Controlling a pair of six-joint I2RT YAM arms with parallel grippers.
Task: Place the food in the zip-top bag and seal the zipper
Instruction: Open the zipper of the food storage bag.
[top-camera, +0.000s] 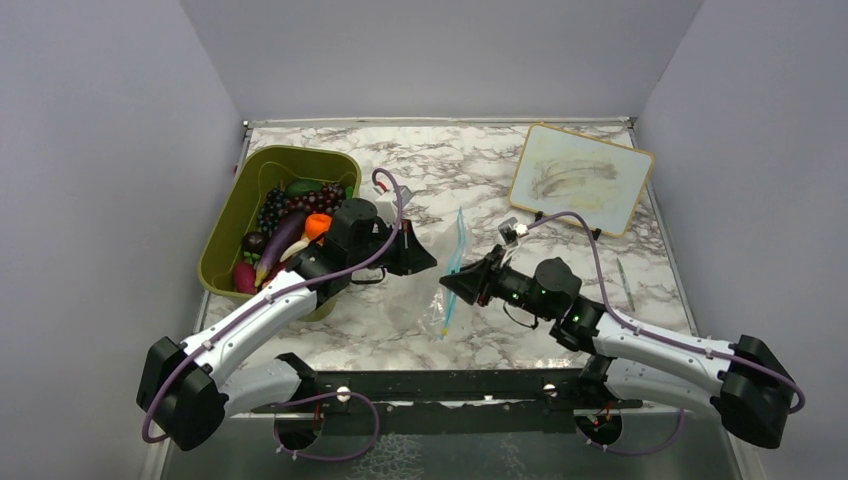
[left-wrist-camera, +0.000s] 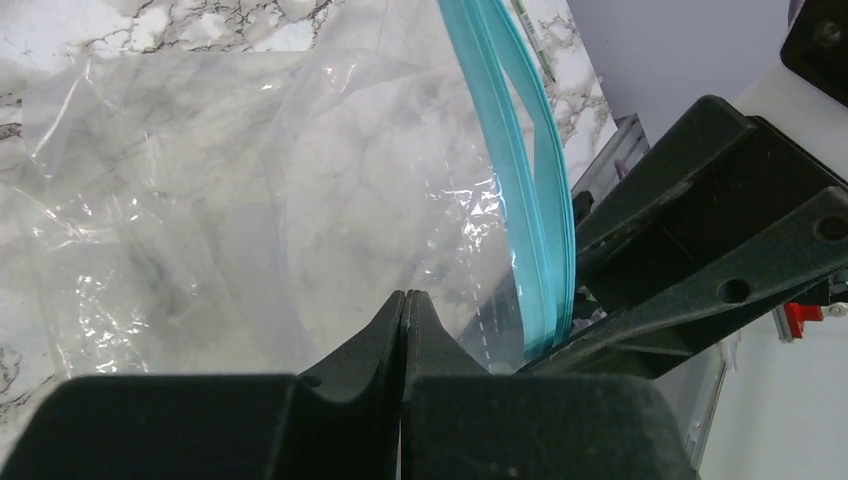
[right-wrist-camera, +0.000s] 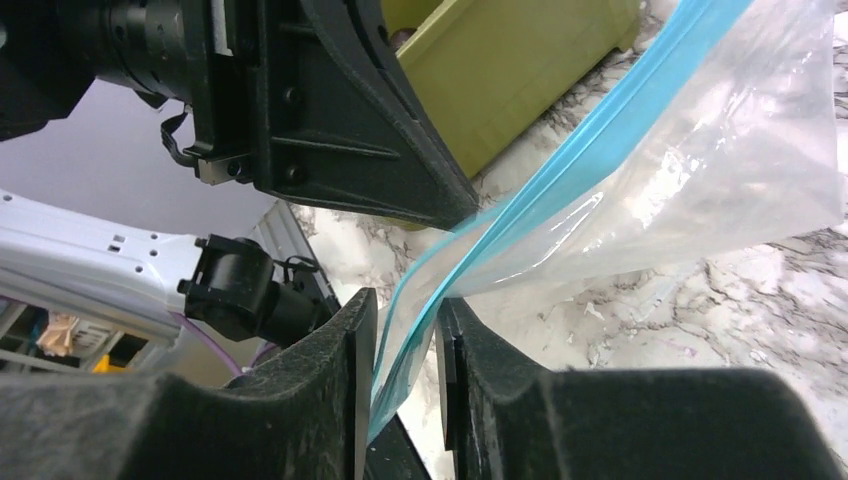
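Note:
The clear zip-top bag (top-camera: 432, 300) lies between my two grippers, its body (left-wrist-camera: 250, 200) empty and crinkled over the marble. My left gripper (left-wrist-camera: 405, 298) is shut, its tips pinching clear film just inside the teal zipper (left-wrist-camera: 530, 170). My right gripper (right-wrist-camera: 405, 330) is open a narrow gap, and the zipper (right-wrist-camera: 600, 130) with both mouth lips hangs between its fingers, not squeezed. From above, the left gripper (top-camera: 430, 262) and right gripper (top-camera: 447, 282) nearly meet around the middle of the bag's zipper. The food (top-camera: 290, 225), grapes, an eggplant and orange pieces, sits in the tub.
The olive-green tub (top-camera: 225, 235) stands at the left, close behind my left arm, and shows as a green wall (right-wrist-camera: 520, 70) in the right wrist view. A small whiteboard (top-camera: 580, 178) lies at the back right. A pen (top-camera: 624, 284) lies near the right edge.

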